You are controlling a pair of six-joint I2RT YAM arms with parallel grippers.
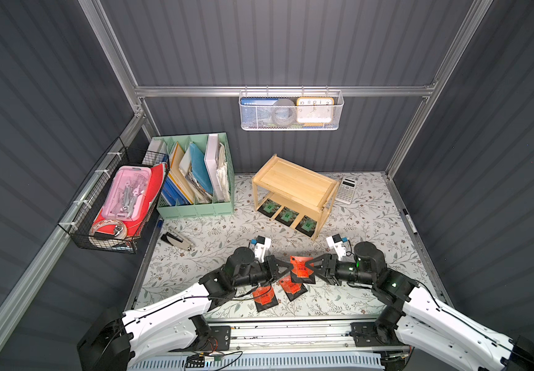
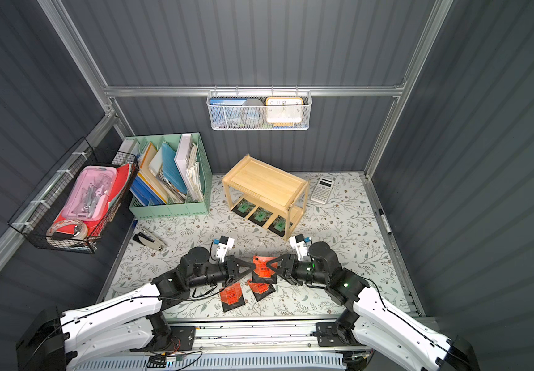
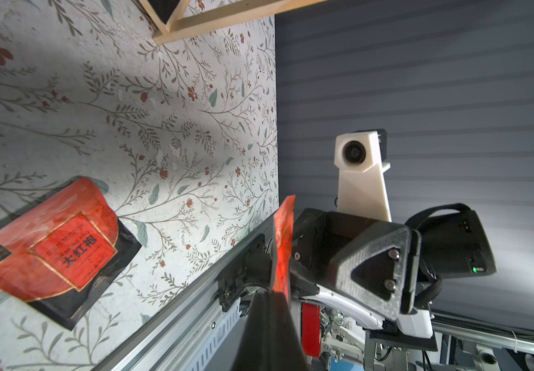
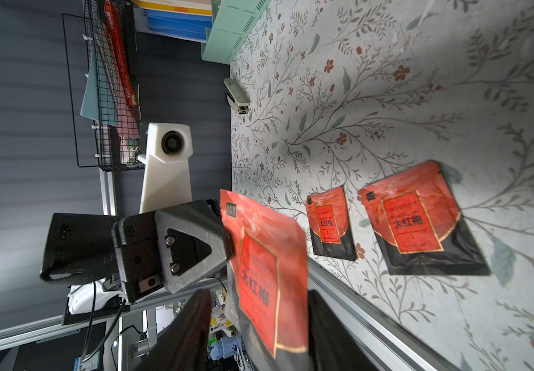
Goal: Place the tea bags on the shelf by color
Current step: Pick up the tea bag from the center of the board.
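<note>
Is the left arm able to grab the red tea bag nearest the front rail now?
Probably not yet: the left hand is shut on the raised tea bag; the front tea bag lies close.

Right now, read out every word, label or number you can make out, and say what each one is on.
"大红袍": label of the raised red tea bag.
"大红袍": both lying red tea bags.
"DA HONG PAO": small print above it on those labels.
"10 11 12 1 2": orange clock.
Too small to read: calculator keys, labels of the green tea bags, blue booklet.
</note>
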